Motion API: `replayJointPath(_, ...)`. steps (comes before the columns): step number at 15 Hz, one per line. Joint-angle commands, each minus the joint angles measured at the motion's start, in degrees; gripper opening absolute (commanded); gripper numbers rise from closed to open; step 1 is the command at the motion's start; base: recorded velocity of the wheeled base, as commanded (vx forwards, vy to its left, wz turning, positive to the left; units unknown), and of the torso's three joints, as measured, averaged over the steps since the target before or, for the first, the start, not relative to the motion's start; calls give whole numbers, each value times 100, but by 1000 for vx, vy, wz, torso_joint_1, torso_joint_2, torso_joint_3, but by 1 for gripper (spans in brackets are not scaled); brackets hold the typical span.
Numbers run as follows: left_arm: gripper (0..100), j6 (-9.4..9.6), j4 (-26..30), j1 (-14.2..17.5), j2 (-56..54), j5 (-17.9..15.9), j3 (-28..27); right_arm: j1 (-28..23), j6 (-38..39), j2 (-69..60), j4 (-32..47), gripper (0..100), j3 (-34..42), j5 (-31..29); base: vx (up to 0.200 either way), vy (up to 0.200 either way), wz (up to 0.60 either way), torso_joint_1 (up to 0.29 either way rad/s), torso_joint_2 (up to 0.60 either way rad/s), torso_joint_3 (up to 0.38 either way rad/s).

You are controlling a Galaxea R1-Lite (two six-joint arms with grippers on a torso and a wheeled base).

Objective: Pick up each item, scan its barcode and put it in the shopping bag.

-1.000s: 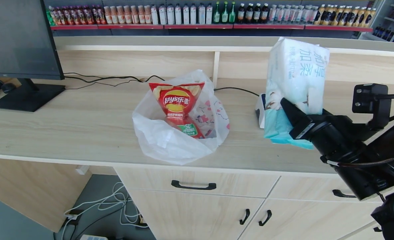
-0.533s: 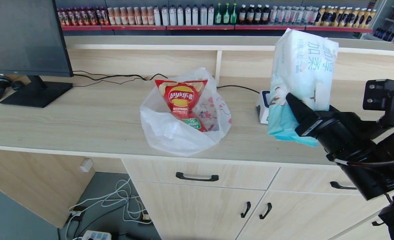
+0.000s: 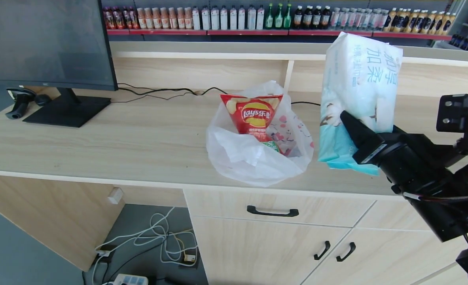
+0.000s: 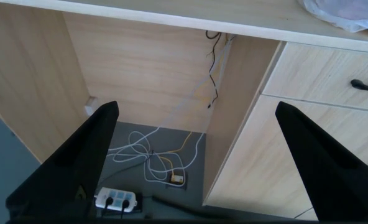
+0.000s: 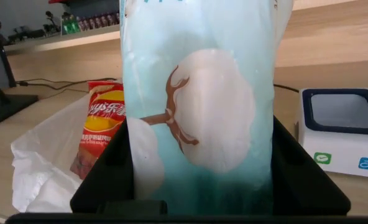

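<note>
So, nearest: L gripper [image 4: 196, 112] hangs a little above worktop [image 4: 265, 12] level, out in front of the worktop. Its fingers are spread wide w/ nothing btwn them. Past it, floor cables [image 4: 153, 163] and a power strip [image 4: 115, 198] lie in the open bay beside the drawers.

R gripper [image 3: 356, 128] is up over the worktop's front edge toward the R end. Its fingers are clamped on the lower part of the tissue pack [image 3: 358, 75], one each side. Pack is upright, clear of the worktop, white top, pale-blue bottom.

Just L of it, not touching, the shopping bag [image 3: 253, 162] sits mid-worktop near the front edge, mouth open and slumped. Red chips bag [image 3: 255, 114] stands inside, top sticking out.

Behind the pack, a white scanner box [image 5: 340, 127] w/ dark screen lies flat on the worktop. Farther back at the L end there's a monitor [image 3: 48, 43] on its stand, w/ a small black handheld device [image 3: 18, 106] beside it. Thin cables [image 3: 158, 93] run along the back edge. Well beyond, a shelf of bottles [image 3: 277, 18].
</note>
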Motion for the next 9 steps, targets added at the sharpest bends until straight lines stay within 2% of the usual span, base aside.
replayJointPath(1,100,-2,-4,6,0,-1,0,-10,-5,-37,-23,0,-25,188,0,0,0,0,0,0)
replayJointPath(2,100,-2,-4,6,0,-1,0,-1,-66,-37,-59,0,19,399,0,0,0,0,0,0)
replayJointPath(8,100,-2,-4,6,0,-1,0,-1,-154,-11,-94,0,-69,443,0,0,600,4,2,1)
replayJointPath(9,100,-2,-4,6,0,-1,0,-1,-154,7,-76,0,-192,443,0,0,0,0,0,0)
